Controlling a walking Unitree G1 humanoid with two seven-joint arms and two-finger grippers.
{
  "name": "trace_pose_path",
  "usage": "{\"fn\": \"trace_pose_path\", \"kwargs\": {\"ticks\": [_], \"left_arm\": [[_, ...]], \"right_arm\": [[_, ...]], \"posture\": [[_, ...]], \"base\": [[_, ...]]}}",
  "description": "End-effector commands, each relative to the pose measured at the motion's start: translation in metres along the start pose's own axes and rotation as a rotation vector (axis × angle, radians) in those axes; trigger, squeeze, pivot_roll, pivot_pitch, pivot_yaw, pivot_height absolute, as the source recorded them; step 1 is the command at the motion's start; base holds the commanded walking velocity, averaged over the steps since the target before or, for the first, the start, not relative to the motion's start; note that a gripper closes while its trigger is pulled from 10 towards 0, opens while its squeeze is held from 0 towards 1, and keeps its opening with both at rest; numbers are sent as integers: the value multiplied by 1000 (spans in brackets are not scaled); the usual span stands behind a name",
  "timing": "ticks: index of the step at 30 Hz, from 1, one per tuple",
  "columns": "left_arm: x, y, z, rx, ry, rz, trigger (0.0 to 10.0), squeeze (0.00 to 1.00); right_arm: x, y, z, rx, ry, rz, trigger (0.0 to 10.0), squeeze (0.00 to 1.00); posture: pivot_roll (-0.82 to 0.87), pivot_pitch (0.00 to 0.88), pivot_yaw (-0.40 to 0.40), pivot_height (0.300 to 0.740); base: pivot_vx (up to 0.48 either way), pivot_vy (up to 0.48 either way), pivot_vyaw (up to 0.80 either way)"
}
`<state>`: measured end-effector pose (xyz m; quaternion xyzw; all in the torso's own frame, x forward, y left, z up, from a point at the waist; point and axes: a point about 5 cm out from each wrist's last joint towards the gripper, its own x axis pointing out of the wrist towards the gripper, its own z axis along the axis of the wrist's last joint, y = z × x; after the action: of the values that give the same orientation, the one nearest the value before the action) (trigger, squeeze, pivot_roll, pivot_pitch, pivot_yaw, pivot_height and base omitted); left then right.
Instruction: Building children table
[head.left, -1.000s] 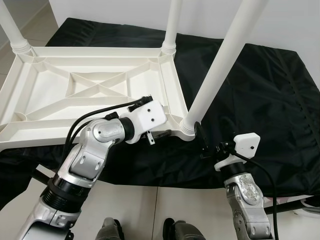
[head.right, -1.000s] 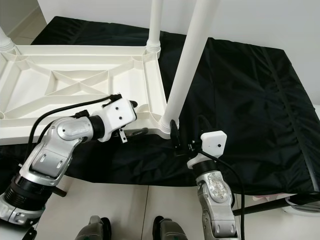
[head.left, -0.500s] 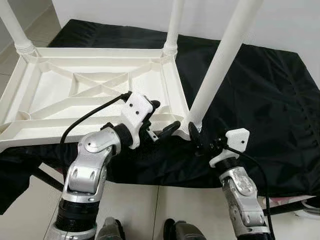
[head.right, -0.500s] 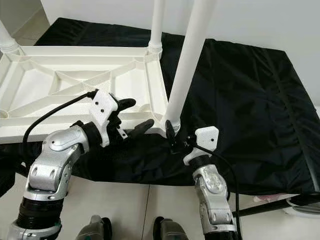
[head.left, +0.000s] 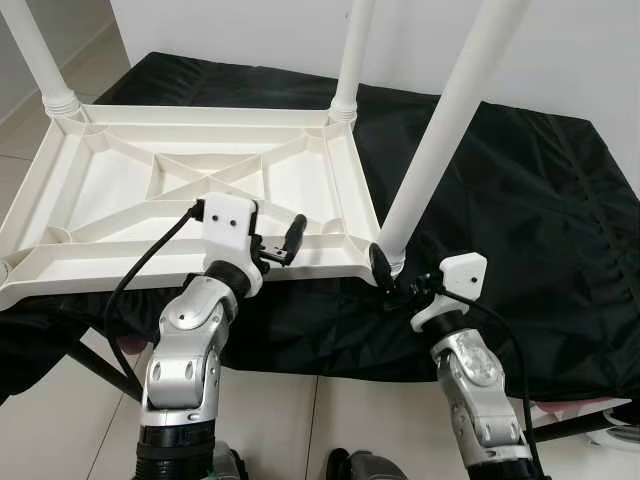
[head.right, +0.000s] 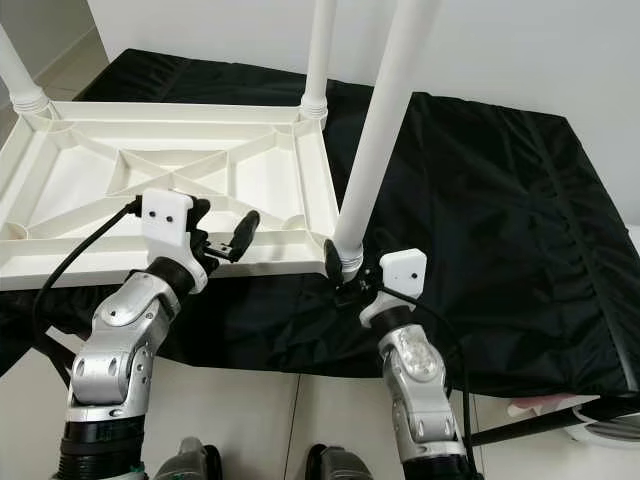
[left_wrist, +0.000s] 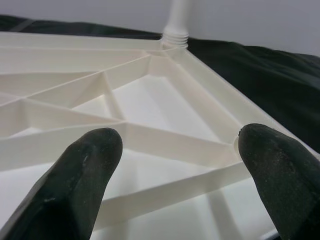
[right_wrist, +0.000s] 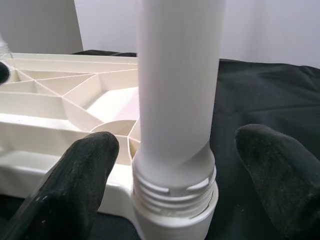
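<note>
Three white legs stand up from the upturned white table top (head.left: 300, 190), which lies ribbed side up on a black cloth (head.left: 520, 200) spread over a raised surface. One leg rises at the far left corner (head.left: 40, 60), a second at the far right corner (head.left: 350, 60), and the third at the near right corner (head.left: 440, 140), leaning slightly to the right as it climbs out of view. The near left corner of the table top carries no leg in the eye views.

The right gripper (head.left: 385, 278) sits at the foot of the near right leg, just above the threaded collar where the leg meets the table top. In the right wrist view its two black fingers (right_wrist: 80, 180) stand spread on either side of the leg (right_wrist: 175, 100), with clear gaps between each pad and the white tube, so the gripper is wide open and grasps nothing. The leg's threads are partly exposed above the socket.

The left gripper (head.left: 285, 243) hovers over the near long edge of the table top, left of the near right leg. Its fingers (left_wrist: 85, 165) are parted wide, and between them the left wrist view looks across the diagonal ribs toward the far right leg (left_wrist: 177, 22). It holds nothing.

Pale floor tiles (head.left: 60, 400) lie below the near edge of the cloth.
</note>
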<state>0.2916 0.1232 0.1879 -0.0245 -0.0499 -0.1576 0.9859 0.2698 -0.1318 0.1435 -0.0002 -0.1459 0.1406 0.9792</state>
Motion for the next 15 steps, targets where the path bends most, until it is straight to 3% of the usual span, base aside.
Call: {"fn": "trace_pose_path", "kwargs": {"ticks": [1, 6, 9, 11, 15], "left_arm": [[-1, 2, -4, 0, 2, 42, 10000, 0], [-2, 6, -5, -6, -5, 90, 10000, 0], [-4, 11, -7, 23, -2, 136, 10000, 0], [-10, 21, -13, 33, 15, 225, 10000, 0], [-13, 24, -14, 54, 19, 254, 10000, 0]], "right_arm": [[-2, -3, 0, -15, 5, -12, 10000, 0], [-3, -5, -1, -21, 4, -45, 10000, 0], [-3, -7, -1, -33, 5, -68, 10000, 0], [-6, -14, 5, -87, -28, -100, 10000, 0], [-8, -15, 7, -94, -37, -101, 10000, 0]], "posture": [[-29, 72, -65, 740], [-34, 69, -58, 740], [-43, 70, -47, 740], [-49, 66, -42, 740], [-53, 67, -38, 740]], "base": [[0, 0, 0], [0, 0, 0], [0, 0, 0], [0, 0, 0], [0, 0, 0]]}}
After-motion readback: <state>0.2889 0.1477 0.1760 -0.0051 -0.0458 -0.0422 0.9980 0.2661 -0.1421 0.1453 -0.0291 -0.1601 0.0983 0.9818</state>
